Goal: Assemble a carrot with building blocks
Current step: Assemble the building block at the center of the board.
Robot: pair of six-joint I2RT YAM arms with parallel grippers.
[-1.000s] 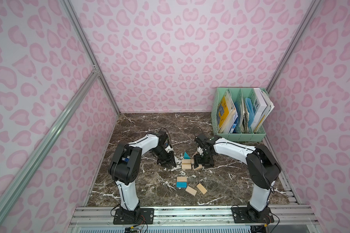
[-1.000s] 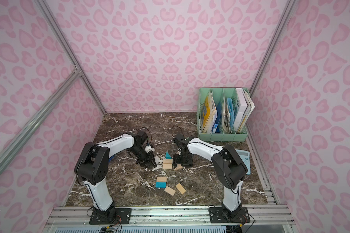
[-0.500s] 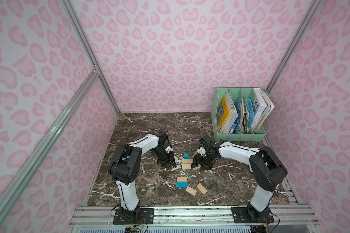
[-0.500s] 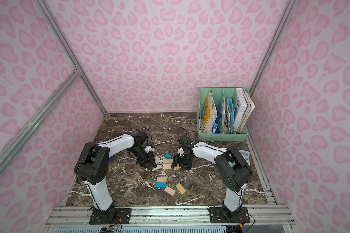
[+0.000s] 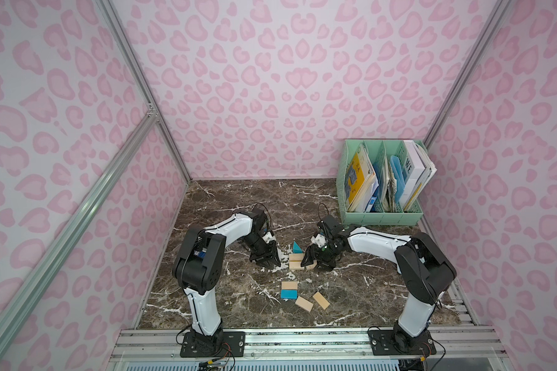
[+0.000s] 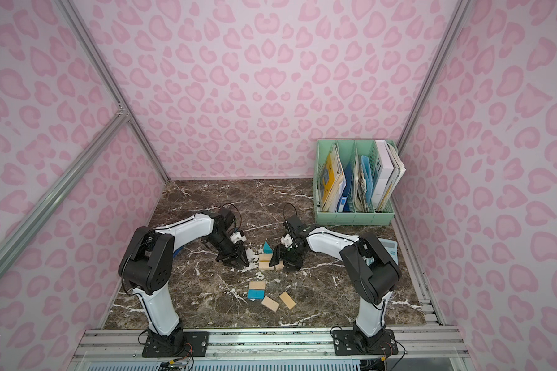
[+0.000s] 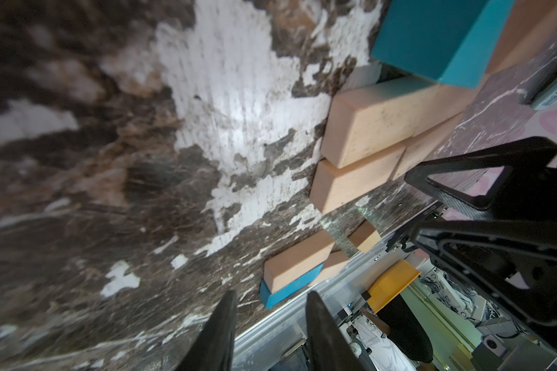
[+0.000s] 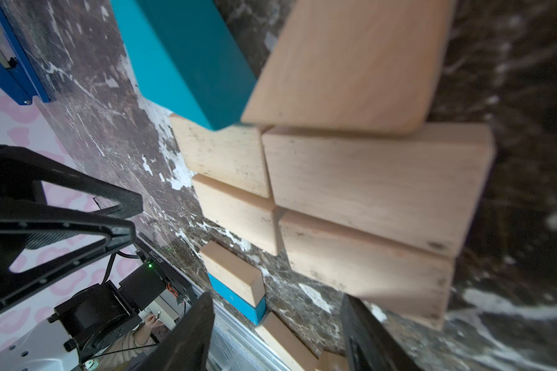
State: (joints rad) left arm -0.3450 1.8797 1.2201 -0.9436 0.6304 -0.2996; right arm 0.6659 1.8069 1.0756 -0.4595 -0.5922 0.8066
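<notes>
A: What is the biggest thing in front of you?

B: The dark marbled surface. In its far right corner stands a green file rack full of books and papers. A light-blue calculator lies by the right edge, partly behind my right arm.

A: And the carrot?

B: The carrot lies flat in the middle of the surface, between my two claws. Its body is four tan rectangles joined two by two. At its far end a blue triangle and a tan triangle sit side by side against the rectangles.

A: What about your claws?

B: My left claw hangs low just left of the carrot and apart from it. Its jaws are parted a little, with nothing between them. My right claw is at the carrot's right end, jaws spread wider and gripping nothing. One finger is right by the corner of the nearest rectangle, and I cannot tell whether it touches.

A: Any loose blocks?

B: Four, nearer the front edge of the surface. A tan block and a blue rectangle lie touching along their long sides. Just right of them lie a slanted tan block and a second slanted block, just beside each other.
</notes>
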